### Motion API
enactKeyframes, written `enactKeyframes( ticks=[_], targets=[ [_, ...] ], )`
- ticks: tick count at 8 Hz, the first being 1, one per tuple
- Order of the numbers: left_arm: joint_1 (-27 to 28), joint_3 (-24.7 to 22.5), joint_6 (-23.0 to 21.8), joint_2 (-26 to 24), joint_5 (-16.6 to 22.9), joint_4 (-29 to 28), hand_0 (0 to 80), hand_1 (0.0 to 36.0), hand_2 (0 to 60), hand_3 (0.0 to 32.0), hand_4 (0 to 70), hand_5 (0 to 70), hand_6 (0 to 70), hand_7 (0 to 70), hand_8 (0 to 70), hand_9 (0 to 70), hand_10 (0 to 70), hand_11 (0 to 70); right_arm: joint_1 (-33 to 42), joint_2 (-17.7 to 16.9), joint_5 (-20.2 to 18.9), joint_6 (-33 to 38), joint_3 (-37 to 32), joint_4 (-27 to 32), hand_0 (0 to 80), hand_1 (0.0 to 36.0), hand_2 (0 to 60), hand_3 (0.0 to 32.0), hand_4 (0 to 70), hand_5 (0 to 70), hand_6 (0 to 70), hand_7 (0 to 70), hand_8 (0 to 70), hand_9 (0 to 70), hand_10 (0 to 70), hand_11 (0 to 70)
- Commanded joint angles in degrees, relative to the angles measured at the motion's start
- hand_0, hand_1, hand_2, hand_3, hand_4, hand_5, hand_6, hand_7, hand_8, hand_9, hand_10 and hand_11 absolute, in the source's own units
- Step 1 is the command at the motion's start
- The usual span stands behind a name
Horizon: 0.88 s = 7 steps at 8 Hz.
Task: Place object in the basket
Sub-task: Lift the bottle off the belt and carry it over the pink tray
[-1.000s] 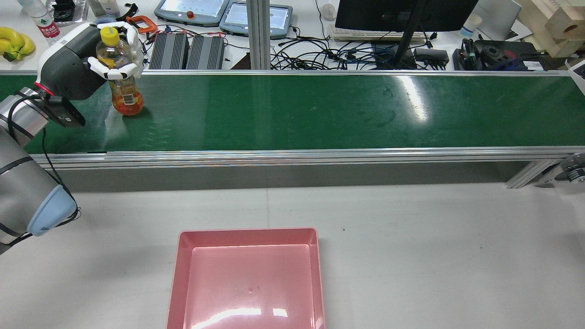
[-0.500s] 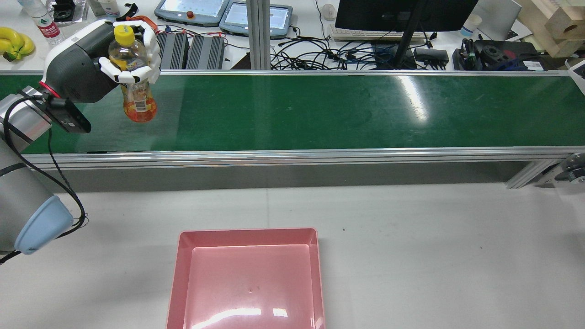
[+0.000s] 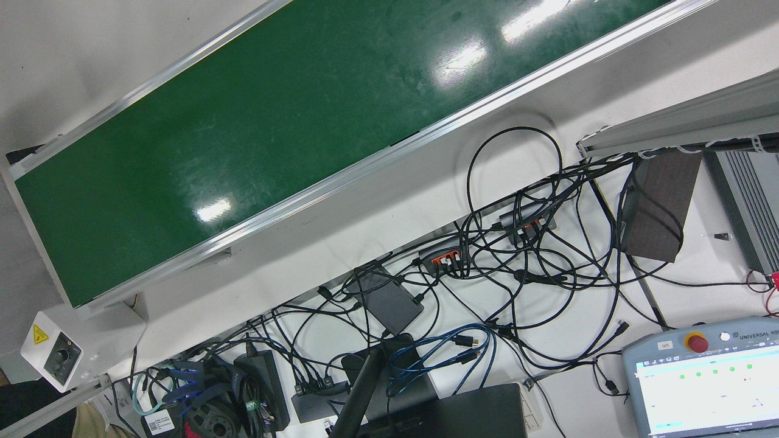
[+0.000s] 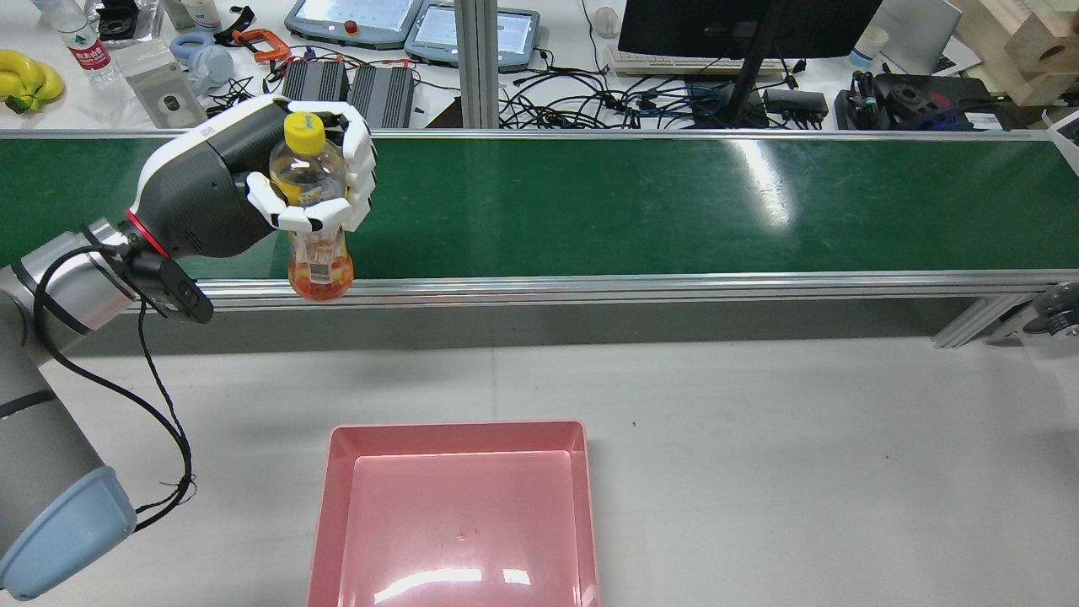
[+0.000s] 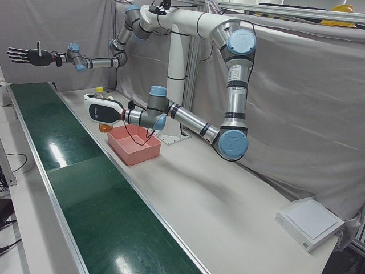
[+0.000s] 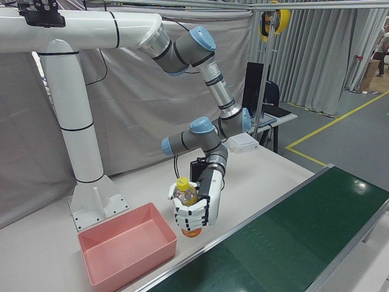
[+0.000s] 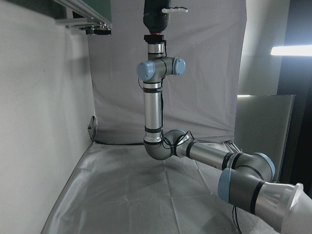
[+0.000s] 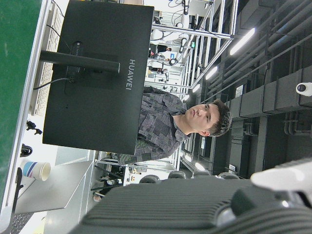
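Bottle (image 4: 314, 221) upright in left hand (image 4: 278, 181), fingers (image 4: 291, 215) wrapped tight, over belt's (image 4: 674, 206) near edge; right hand (image 5: 24, 55) splayed, empty.

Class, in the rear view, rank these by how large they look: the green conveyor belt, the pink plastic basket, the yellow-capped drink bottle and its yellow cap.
1. Green conveyor belt, spanning the whole view.
2. Pink plastic basket, though it lies nearer the camera.
3. Yellow-capped drink bottle, held by the left hand.
4. Yellow cap, smallest.
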Motion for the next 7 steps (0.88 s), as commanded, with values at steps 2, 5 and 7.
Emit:
enactKeyframes(
  ticks=[2,5,7],
  targets=[
    [12.97,-1.65,8.34,-0.61,-0.01,0.88,63.5,28.4,60.0,0.0,70.0,70.0,70.0,70.0,70.0,70.0,70.0,70.0,0.00,0.00,0.00,-0.09,0.00,0.00,0.0,0.0,0.0,0.0,0.0,0.0,0.0,0.0,0.0,0.0,0.0,0.0],
    [20.80,-1.39,9.33,-2.18,-0.27,0.88,67.5,26.0,60.0,0.0,70.0,70.0,70.0,70.0,70.0,70.0,70.0,70.0,0.00,0.00,0.00,-0.09,-0.09,0.00,0.0,0.0,0.0,0.0,0.0,0.0,0.0,0.0,0.0,0.0,0.0,0.0],
    [21.88,-1.21,9.16,-2.37,-0.10,1.06,69.8,24.5,60.0,0.0,70.0,70.0,70.0,70.0,70.0,70.0,70.0,70.0,0.00,0.00,0.00,0.00,0.00,0.00,0.0,0.0,0.0,0.0,0.0,0.0,0.0,0.0,0.0,0.0,0.0,0.0]
  ],
)
